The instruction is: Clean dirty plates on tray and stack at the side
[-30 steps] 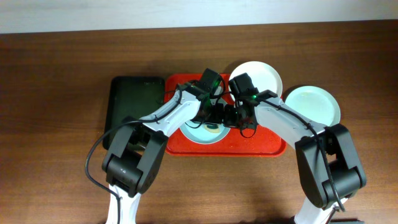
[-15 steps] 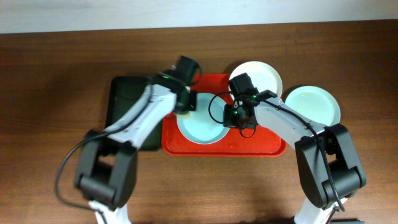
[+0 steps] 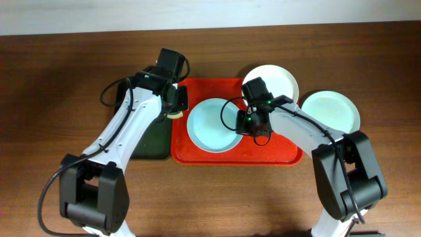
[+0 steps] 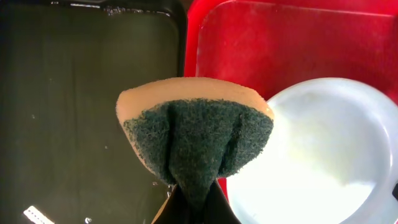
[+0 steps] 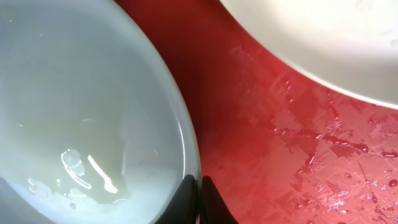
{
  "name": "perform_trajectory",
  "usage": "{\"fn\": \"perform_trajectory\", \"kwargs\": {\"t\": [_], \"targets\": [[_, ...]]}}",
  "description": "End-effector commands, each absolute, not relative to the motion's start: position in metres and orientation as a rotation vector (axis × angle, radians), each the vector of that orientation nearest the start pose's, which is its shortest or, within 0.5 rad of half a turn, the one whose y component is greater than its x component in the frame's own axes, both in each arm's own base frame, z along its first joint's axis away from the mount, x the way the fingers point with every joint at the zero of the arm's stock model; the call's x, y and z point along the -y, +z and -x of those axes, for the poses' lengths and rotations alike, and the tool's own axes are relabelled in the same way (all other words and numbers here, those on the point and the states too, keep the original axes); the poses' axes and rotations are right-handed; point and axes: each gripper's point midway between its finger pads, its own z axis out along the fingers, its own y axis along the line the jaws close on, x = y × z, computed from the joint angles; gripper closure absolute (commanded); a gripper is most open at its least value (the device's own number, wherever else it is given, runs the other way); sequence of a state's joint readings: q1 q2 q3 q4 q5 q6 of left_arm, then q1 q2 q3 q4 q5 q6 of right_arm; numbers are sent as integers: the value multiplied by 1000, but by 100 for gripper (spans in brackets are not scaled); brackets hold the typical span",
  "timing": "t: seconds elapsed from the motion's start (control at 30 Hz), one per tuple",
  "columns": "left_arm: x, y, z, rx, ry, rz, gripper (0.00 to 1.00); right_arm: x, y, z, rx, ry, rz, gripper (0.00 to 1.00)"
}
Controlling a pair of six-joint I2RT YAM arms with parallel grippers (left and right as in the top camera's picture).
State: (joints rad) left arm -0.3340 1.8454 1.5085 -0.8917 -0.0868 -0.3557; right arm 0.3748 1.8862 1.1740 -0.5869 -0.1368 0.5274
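A pale blue-green plate (image 3: 212, 125) lies in the left half of the red tray (image 3: 263, 153). My right gripper (image 3: 247, 124) is shut on that plate's right rim; in the right wrist view its fingertips (image 5: 188, 198) pinch the edge of the plate (image 5: 81, 106). A white plate (image 3: 273, 79) rests over the tray's back right corner. Another pale plate (image 3: 331, 110) sits on the table to the right. My left gripper (image 3: 174, 108) is shut on a folded sponge (image 4: 196, 137), green scouring side out, above the tray's left edge.
A dark green tray (image 3: 156, 141) lies directly left of the red one, wet inside (image 4: 81, 93). The red tray's floor (image 5: 280, 143) is beaded with water. Bare wooden table surrounds both trays.
My left arm has swung left with the sponge, from the middle of the plate to the red tray's left edge. The right gripper has stayed on the plate's rim.
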Motion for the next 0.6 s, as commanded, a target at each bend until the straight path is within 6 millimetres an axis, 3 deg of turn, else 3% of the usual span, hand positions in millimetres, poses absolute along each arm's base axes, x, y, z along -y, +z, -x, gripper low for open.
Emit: {"fn": "perform_trajectory", "kwargs": {"t": [0.0, 0.13, 0.27, 0.3, 0.33, 0.57], "targets": [[102, 117, -408, -2783, 21, 92, 100, -167, 2, -345, -2972, 349, -186, 90], [61, 114, -405, -2819, 74, 220, 100, -167, 0, -344, -2977, 345, -188, 90], [42, 110, -396, -2869, 37, 303, 100, -167, 0, -344, -2973, 347, -188, 90], [43, 109, -395, -2879, 7, 311, 100, -167, 1, -345, -2970, 350, -186, 90], [48, 108, -394, -2889, -42, 307, 100, -168, 1, -346, -2966, 352, -186, 96], [92, 101, -389, -2895, -122, 172, 100, -168, 1, -347, -2963, 355, -186, 96]]}}
